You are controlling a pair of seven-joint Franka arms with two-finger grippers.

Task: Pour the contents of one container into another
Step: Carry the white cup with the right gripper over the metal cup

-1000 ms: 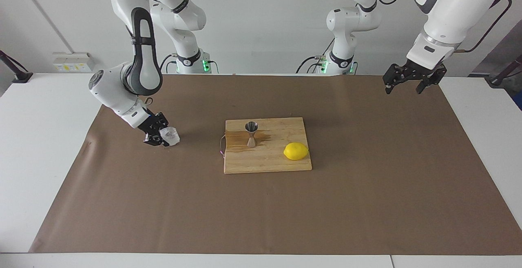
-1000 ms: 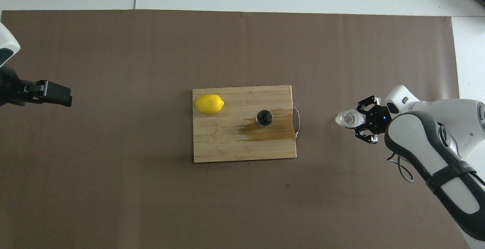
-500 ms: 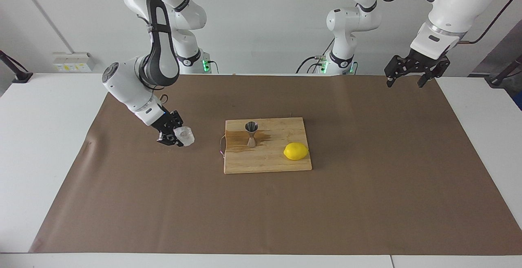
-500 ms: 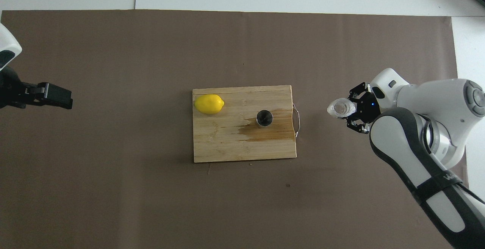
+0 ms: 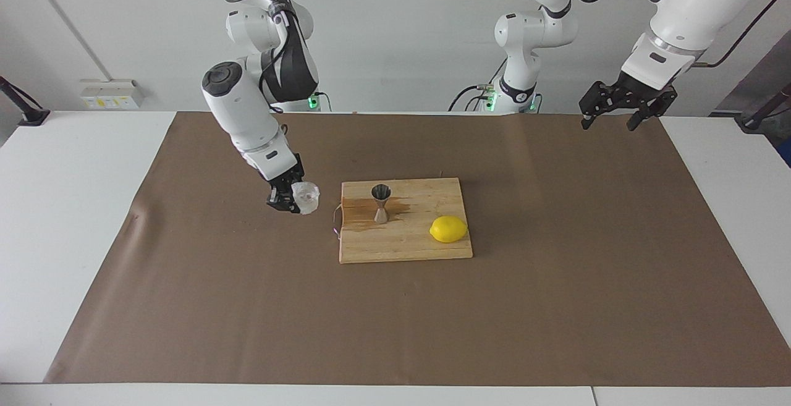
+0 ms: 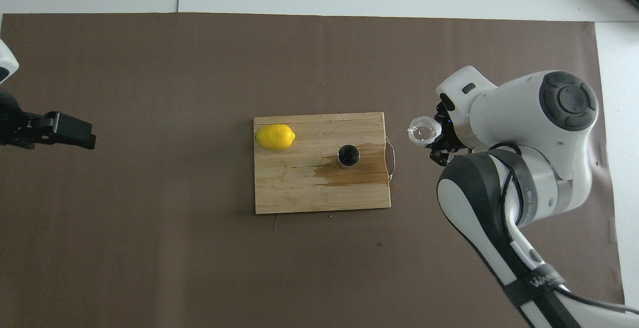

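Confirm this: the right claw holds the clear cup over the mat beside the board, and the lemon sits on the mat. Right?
Not quite. The facing view shows the lemon on the board, not the mat. The right claw does hold the clear cup over the mat.

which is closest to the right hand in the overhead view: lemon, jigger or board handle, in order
From the right hand, which holds the clear cup:
1. Board handle, at the cutting board's edge toward the right arm's end.
2. Jigger, upright on the board's wet patch.
3. Lemon, at the board's corner toward the left arm's end.
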